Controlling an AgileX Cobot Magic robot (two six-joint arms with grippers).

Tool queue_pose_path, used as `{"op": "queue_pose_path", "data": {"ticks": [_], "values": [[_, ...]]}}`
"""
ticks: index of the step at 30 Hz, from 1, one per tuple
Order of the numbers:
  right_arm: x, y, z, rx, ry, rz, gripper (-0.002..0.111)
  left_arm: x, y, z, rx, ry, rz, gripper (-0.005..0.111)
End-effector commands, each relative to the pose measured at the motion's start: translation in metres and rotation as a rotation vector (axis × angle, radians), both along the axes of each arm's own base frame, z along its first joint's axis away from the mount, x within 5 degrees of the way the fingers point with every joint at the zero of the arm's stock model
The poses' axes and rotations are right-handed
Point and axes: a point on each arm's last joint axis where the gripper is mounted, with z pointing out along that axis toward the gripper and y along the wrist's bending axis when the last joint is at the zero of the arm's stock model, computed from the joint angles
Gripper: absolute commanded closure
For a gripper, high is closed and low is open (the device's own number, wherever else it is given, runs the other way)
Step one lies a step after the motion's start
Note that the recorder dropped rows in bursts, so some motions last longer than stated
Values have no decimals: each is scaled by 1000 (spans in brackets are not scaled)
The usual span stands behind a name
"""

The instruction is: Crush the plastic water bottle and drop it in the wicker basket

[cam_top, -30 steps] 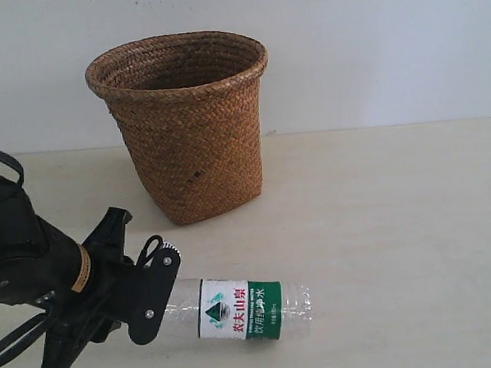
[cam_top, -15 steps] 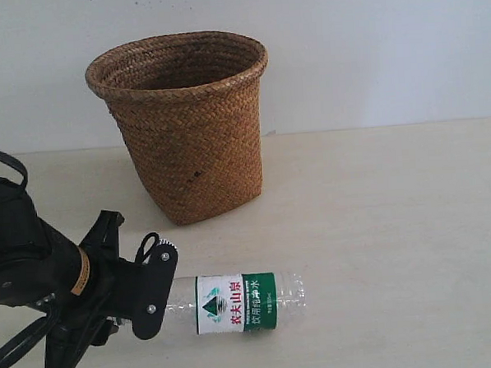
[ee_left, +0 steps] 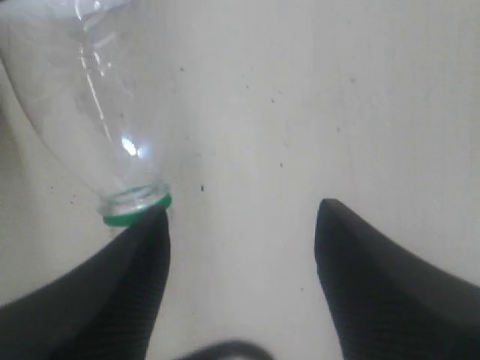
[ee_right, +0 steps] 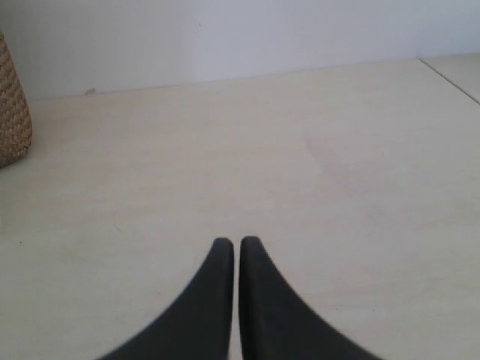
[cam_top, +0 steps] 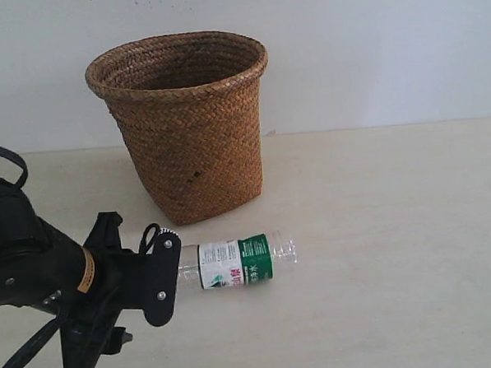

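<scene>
The plastic water bottle (cam_top: 237,261) lies on its side on the table, in front of the wicker basket (cam_top: 185,129) and apart from it. Its base points right. My left gripper (cam_top: 138,251) is at the bottle's neck end. In the left wrist view this gripper (ee_left: 240,210) is open with only bare table between its fingers. The bottle's green neck ring (ee_left: 139,214) rests against the tip of one finger (ee_left: 146,247), outside the gap. My right gripper (ee_right: 237,241) is shut on nothing, well above the table, and does not show in the exterior view.
The pale table (cam_top: 379,226) runs back to a white wall. The edge of the basket (ee_right: 11,112) shows in the right wrist view, far from that gripper. A table seam (ee_right: 450,75) crosses that view's corner.
The bottle has slid away from the table's front edge and turned, its base swinging toward the basket. My left gripper has only turned a little, staying at the neck.
</scene>
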Motion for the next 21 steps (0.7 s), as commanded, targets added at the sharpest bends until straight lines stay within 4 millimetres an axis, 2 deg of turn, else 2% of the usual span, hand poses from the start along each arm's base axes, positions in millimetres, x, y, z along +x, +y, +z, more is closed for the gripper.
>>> {"op": "queue_pose_path", "data": {"ticks": [1,3,8,13,21], "values": [[0,0,1,-5,-12,-3,108,3,-7,2,-71,-49,-27,53],[0,0,1,-5,-12,-3,108,6,-4,3,-53,-69,-38,53],[0,0,1,-2,-12,-4,108,20,18,3,-83,-79,116,53],[0,0,1,-2,-12,-4,108,22,13,1,-144,-84,124,53],[0,0,1,0,-12,-5,108,23,13,-24,-88,-13,127,53]]}}
